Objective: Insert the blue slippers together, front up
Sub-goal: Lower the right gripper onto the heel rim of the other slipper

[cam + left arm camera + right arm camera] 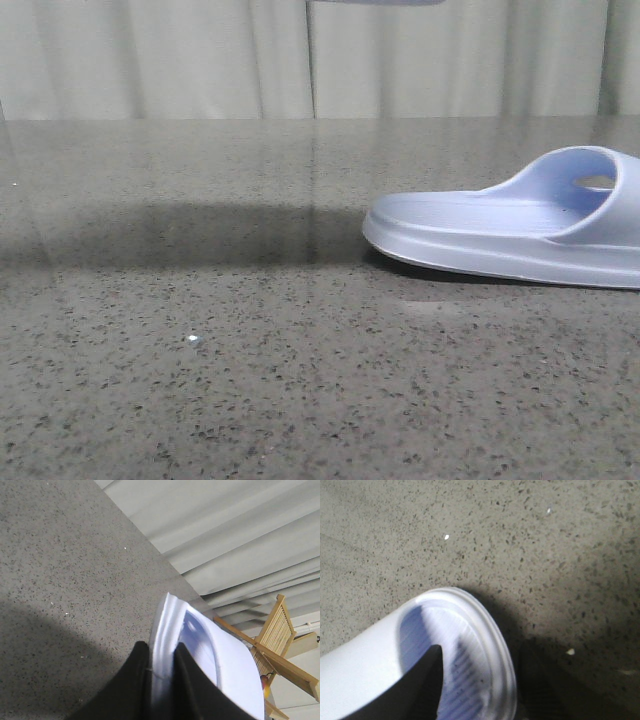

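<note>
One blue slipper (500,230) lies sole down on the speckled table at the right of the front view, its strap end cut off by the right edge. My right gripper (475,680) is on it: one black finger (422,680) rests on the ribbed footbed (470,645), the other is hidden below the sole. My left gripper (159,652) is shut on the sole rim of the other blue slipper (225,665) and holds it on edge above the table. A pale blue strip (375,2) shows at the top edge of the front view. Neither gripper shows in the front view.
The grey speckled table (250,350) runs back to a pale curtain (200,60). A wooden slatted frame (280,635) stands beyond the table's edge in the left wrist view. A broad shadow (200,235) lies across the table's middle.
</note>
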Available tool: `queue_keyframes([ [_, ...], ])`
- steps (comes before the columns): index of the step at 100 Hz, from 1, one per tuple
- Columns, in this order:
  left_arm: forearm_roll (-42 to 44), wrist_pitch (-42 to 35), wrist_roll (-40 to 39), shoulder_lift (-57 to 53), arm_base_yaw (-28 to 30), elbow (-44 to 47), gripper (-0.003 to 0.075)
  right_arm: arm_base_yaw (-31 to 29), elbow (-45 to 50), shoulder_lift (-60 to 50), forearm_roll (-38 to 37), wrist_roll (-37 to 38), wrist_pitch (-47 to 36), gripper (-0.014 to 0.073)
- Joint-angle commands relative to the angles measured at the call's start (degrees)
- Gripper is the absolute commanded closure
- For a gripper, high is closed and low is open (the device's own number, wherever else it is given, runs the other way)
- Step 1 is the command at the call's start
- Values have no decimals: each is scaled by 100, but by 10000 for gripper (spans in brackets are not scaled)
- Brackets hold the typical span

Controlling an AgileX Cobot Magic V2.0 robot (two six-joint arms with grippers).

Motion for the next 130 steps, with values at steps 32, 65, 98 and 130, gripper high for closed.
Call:
queue_keyframes([
  [32,-233,-53,-3,-65,-43,-148,700,-41,-147,284,67,-14,-372,564],
  [65,-233,-53,-3,-65,-43,-148,700,-41,-147,248,67,-14,-943,696],
  [98,-233,-150,-3,-65,-43,-148,704,-41,-157,-485,67,-14,-2171,691],
  [130,-219,-235,-3,-55,-43,-148,704,-41,-430,-1460,67,-14,-2620,691],
])
